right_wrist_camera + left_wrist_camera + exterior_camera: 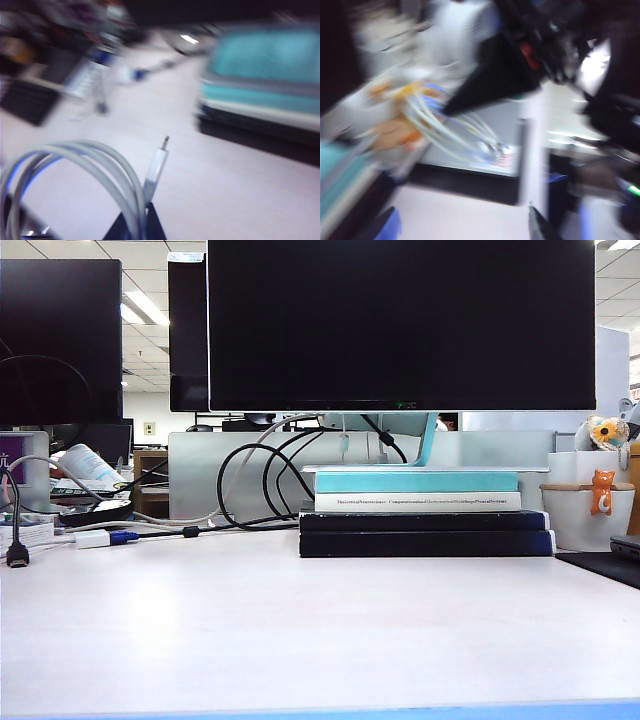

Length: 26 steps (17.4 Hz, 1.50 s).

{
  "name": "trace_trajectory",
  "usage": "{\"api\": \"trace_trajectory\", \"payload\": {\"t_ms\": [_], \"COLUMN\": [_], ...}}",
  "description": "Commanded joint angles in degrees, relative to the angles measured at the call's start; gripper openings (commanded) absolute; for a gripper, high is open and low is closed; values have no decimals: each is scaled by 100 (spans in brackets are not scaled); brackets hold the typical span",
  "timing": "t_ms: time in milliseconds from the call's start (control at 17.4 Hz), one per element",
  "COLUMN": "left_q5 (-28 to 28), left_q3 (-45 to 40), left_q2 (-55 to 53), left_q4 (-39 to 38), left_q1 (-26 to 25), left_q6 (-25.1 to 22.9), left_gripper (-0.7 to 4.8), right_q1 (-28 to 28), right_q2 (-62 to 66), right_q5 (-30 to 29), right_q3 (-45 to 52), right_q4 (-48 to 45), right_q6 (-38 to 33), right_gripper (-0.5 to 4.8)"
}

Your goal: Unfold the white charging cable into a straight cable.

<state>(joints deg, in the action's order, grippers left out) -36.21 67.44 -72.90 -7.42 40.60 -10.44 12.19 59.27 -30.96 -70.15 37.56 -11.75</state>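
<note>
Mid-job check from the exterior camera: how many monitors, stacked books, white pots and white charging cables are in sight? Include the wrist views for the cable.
Monitors: 3
Stacked books: 4
White pots: 2
White charging cable: 1, looped, pinched in the shut right gripper, seen only in the wrist views
Total: 10

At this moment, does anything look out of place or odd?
Nothing damaged or spilled. The white charging cable is off the table, still looped, pinched in the shut right end effector, its plug sticking up. The left end effector is too blurred to judge. Neither arm shows in the exterior view.
</note>
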Motion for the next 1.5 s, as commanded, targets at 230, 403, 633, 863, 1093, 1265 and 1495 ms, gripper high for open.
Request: {"api": "trace_trajectory", "payload": {"t_ms": [230, 403, 633, 863, 1093, 1265, 1495], "left_q5": [-1838, -3348, -4052, -2323, -1895, -1836, -1757], "left_q3": [-352, -352, -350, -350, -350, -350, -350], "left_q2": [-26, -24, -26, -24, -28, -28, -28], "left_q4": [-20, 234, 422, 850, 2166, 2459, 2334], "left_q1": [-2, -2, 2, 4, 70, 186, 448], "left_q6": [-693, -693, -520, 188, 1235, 1716, 2299], "left_gripper": [345, 345, 339, 331, 331, 331, 332], "right_q1": [0, 0, 0, 0, 0, 0, 0], "right_q2": [-1067, -1366, -1615, -1646, -1648, -1646, -1644], "right_q5": [-769, -1550, -2983, -3429, -3429, -2820, -1421], "right_q3": [-13, -11, -4, 2, 7, 7, 9], "right_q4": [310, 621, 680, 999, 1331, 1263, 1191], "right_q6": [-70, -70, -70, -35, 107, 127, 216], "right_gripper": [-6, -6, -6, -6, -6, -7, -7]}}
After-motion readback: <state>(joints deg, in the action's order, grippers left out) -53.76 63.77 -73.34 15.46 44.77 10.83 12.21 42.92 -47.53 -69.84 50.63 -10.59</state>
